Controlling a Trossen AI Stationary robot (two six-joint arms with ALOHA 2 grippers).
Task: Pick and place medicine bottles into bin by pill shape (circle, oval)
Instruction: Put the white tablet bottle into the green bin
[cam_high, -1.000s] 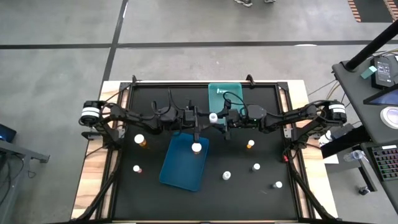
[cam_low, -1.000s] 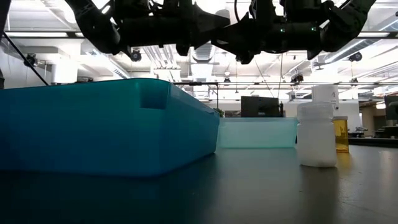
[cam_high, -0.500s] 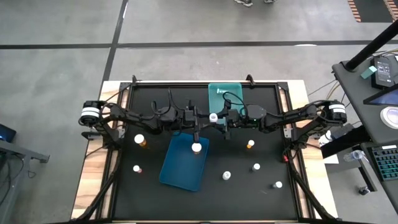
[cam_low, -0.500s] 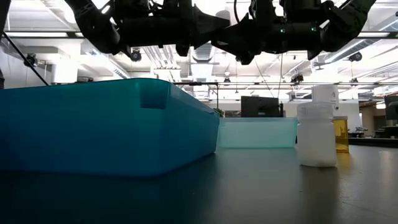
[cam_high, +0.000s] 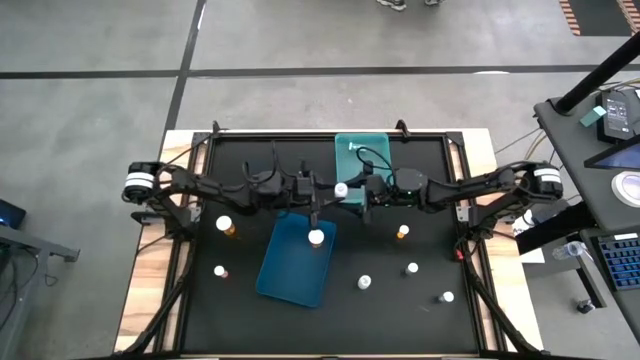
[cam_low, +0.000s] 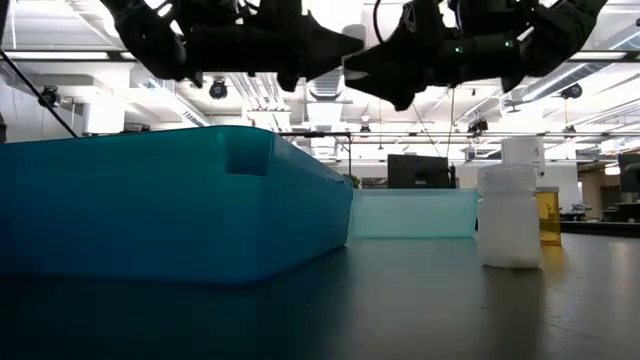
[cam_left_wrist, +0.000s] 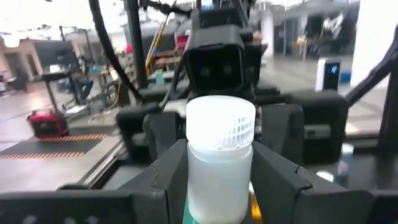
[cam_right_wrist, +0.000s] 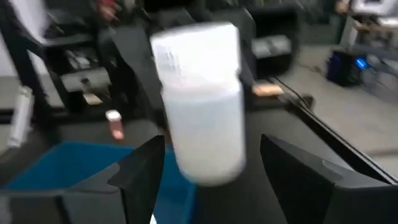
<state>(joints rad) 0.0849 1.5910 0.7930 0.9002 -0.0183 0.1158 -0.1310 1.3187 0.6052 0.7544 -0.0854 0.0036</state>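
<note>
My left gripper is shut on a small all-white bottle, held high over the table's middle; its cap shows in the high view. My right gripper faces it from the right and is open. Its fingers stand on either side of the bottle with gaps. Another white bottle stands in the blue tray. Amber bottles and white ones stand on the black mat. My left gripper pinches the white bottle's body, just below the ribbed cap, between its two fingers. The fingers come level from the table's left. The bottle stands upright in the hold, lifted clear of the table.
A light teal tray lies at the far middle, behind the grippers. In the low view the blue tray fills the left, and a white bottle and an amber one stand at the right. Two more bottles stand near the front.
</note>
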